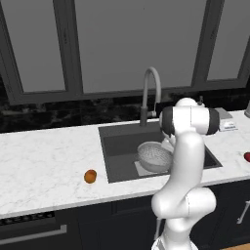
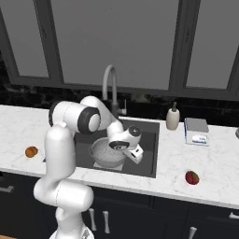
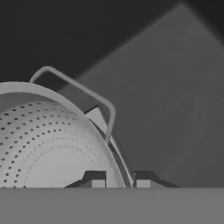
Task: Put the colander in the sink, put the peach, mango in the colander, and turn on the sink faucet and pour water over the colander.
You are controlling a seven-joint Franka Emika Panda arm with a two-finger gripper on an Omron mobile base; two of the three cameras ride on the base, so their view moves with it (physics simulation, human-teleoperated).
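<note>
Colander [image 2: 108,152] is sitting down in the sink [image 2: 148,140] now, on the pale plate, under the faucet [image 2: 110,88]. Gripper [image 3: 119,183] is right at its rim: in the hand view the two tips straddle the rolled edge, one inside, one outside, w/ the loop handle just ahead. Jaws look nearly together; whether they pinch the rim or have just let go, can't tell from here.

Handling: thin metal bowl, stiff, prob. light, smooth and slippery on its curved wall, so the rim or loop handle is the spot to take it.

Peach [image 1: 90,176] waits on the counter left of the sink, mango [image 2: 192,177] on the right. Both small, round, likely to roll, so grip across the middle, gently.
</note>
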